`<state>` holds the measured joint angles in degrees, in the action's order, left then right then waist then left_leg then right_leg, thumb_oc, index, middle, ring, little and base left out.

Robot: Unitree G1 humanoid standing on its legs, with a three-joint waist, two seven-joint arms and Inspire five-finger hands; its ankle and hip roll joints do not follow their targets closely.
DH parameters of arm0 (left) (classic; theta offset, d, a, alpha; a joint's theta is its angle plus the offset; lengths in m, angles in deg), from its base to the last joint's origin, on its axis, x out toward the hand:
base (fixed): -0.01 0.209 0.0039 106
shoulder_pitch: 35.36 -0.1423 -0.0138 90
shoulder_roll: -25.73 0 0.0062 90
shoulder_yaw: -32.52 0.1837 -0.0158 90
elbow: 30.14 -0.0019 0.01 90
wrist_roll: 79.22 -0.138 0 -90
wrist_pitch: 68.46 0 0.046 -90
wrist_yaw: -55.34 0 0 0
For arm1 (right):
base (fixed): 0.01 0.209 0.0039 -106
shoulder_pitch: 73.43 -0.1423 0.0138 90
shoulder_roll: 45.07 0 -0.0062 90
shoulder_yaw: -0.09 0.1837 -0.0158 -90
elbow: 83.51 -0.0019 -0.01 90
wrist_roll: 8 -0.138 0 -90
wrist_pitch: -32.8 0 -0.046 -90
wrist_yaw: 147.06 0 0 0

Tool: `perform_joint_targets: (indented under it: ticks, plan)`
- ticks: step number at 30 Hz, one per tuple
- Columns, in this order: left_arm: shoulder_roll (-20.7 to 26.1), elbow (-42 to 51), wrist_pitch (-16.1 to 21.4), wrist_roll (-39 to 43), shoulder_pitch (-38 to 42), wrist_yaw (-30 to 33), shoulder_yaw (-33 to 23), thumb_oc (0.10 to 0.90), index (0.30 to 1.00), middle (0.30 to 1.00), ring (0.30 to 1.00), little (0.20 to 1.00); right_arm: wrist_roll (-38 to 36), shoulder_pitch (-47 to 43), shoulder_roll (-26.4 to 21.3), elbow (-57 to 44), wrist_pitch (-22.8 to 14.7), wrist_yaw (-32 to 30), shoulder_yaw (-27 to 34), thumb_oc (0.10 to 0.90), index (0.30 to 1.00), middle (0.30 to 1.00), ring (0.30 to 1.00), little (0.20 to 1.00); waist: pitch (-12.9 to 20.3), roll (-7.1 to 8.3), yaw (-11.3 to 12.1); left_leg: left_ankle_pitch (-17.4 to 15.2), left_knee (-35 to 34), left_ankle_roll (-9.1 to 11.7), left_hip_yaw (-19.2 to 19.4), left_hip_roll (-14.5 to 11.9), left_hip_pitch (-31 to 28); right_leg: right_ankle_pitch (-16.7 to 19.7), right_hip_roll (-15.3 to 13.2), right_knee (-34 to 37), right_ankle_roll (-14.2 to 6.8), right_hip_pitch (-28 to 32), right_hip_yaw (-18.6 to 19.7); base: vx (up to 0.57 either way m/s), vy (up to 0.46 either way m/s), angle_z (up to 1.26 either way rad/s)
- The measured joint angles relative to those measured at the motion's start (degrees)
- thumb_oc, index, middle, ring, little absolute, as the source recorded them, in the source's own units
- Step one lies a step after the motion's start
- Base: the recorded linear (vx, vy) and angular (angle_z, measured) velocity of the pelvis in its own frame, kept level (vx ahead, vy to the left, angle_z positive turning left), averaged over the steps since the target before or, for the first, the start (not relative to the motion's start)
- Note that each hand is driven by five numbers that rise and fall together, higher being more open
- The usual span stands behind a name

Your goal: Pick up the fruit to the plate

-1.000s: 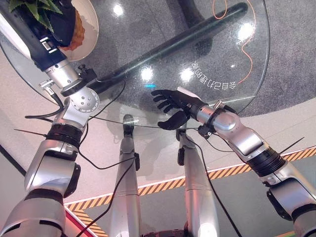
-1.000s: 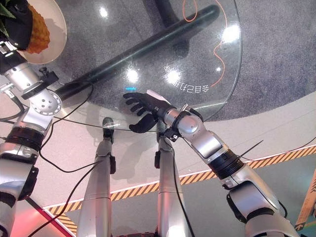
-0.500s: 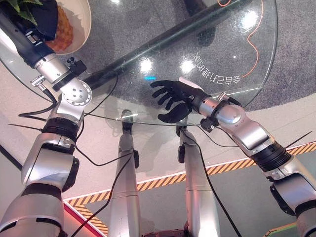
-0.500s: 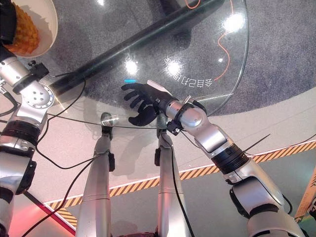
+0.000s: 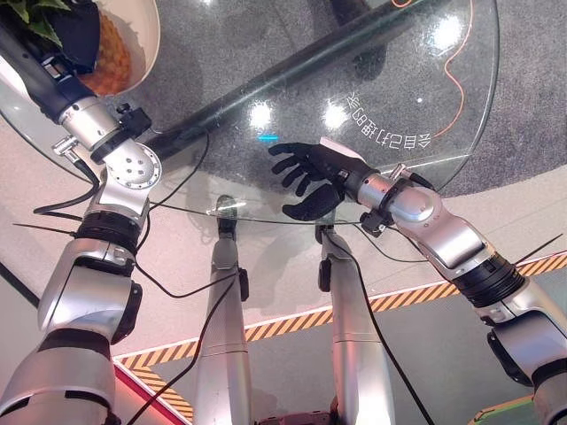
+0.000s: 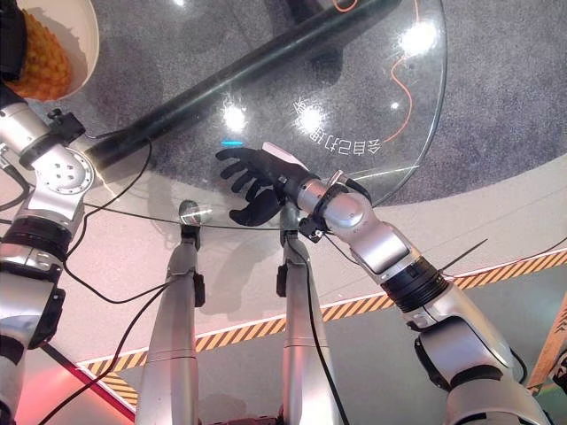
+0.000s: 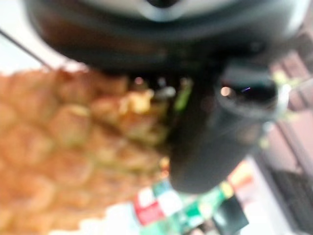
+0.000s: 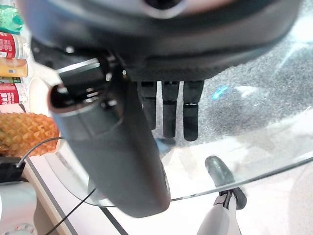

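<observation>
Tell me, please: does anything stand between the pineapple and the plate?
Nothing visible does. The pineapple already lies on the white plate, with the left robot hand against it. The right robot hand hovers open over the glass table, far from both.

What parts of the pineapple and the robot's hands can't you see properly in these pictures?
- Pineapple: in the left eye view its top is cut off by the picture's edge and the left hand covers part of it.
- Plate: mostly cut off by that same edge.
- Left hand's fingers: blurred in the left wrist view, so its grip is unclear.
- Right hand: its palm faces sideways, hidden from above.
</observation>
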<state>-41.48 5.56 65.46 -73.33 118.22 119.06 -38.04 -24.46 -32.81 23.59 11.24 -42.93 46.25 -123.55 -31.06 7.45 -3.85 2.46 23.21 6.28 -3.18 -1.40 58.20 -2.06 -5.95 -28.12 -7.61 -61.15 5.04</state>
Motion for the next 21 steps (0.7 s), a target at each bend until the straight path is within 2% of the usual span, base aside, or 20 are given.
perform_joint_targets:
  ticks: [1, 4, 6, 7, 8, 21]
  plan:
    - [0.0, 0.0, 0.0, -0.01, 0.02, 0.01, 0.0, 0.1, 0.3, 0.3, 0.3, 0.2, 0.0, -0.05, -0.04, 0.0, 0.0, -0.01, -0.08, 0.8, 0.9, 0.9, 0.9, 0.9, 0.0, 0.0, 0.0, 0.0, 0.03, 0.0, 0.0, 0.0, 0.0, 0.0, 0.0, -0.03, 0.0, 0.0, 0.0, 0.0, 0.0, 0.0]
    - [0.0, -0.02, 0.01, -0.14, 0.03, 0.26, 0.0, 0.1, 0.3, 0.3, 0.3, 0.2, 0.0, -0.16, -0.18, 0.01, 0.0, -0.03, -0.38, 0.8, 0.9, 0.9, 0.9, 0.9, 0.0, 0.0, 0.0, 0.0, 0.32, 0.0, -0.01, 0.0, -0.01, 0.0, 0.01, -0.33, 0.0, 0.01, 0.01, 0.0, 0.0, 0.0]
    - [0.01, -0.01, 0.01, -0.66, 0.03, 0.45, 0.01, 0.248, 0.427, 0.427, 0.427, 0.348, -0.04, -0.18, -0.35, 0.01, 0.0, -0.03, -0.6, 0.8, 0.9, 0.9, 0.9, 0.9, 0.0, 0.0, 0.06, -0.01, 0.59, 0.02, -0.02, 0.0, -0.01, 0.0, 0.02, -0.58, 0.0, 0.01, 0.01, 0.0, 0.0, 0.0]
    - [0.01, -0.01, 0.01, -0.96, 0.03, 0.47, 0.0, 0.418, 0.573, 0.573, 0.573, 0.518, -0.05, -0.16, -0.35, 0.01, 0.0, -0.03, -0.63, 0.8, 0.9, 0.9, 0.9, 0.9, 0.0, 0.0, 0.07, -0.02, 0.72, 0.03, -0.03, 0.0, -0.01, 0.01, 0.02, -0.69, 0.01, 0.01, 0.01, 0.0, 0.0, 0.0]
    - [0.01, -0.01, 0.01, -1.35, 0.03, 0.47, 0.01, 0.8, 0.9, 0.9, 0.9, 0.9, -0.05, -0.11, -0.35, 0.01, 0.0, -0.03, -0.63, 0.8, 0.9, 0.9, 0.9, 0.9, 0.0, 0.0, 0.08, -0.01, 0.78, 0.03, -0.03, 0.0, -0.01, 0.04, 0.02, -0.75, 0.06, 0.01, 0.01, 0.0, 0.0, 0.0]
    - [0.01, 0.07, -0.18, -2.58, -0.12, 0.48, 0.04, 0.8, 0.9, 0.9, 0.9, 0.9, -0.04, -0.1, -0.33, 0.12, 0.79, -0.02, -1.02, 0.8, 0.9, 0.9, 0.9, 0.9, 0.0, 0.0, 0.61, 0.05, 0.91, 0.07, 0.29, 0.04, -1.07, -0.05, 0.01, -1.8, 0.45, 0.38, 0.23, 0.0, 0.0, 0.0]
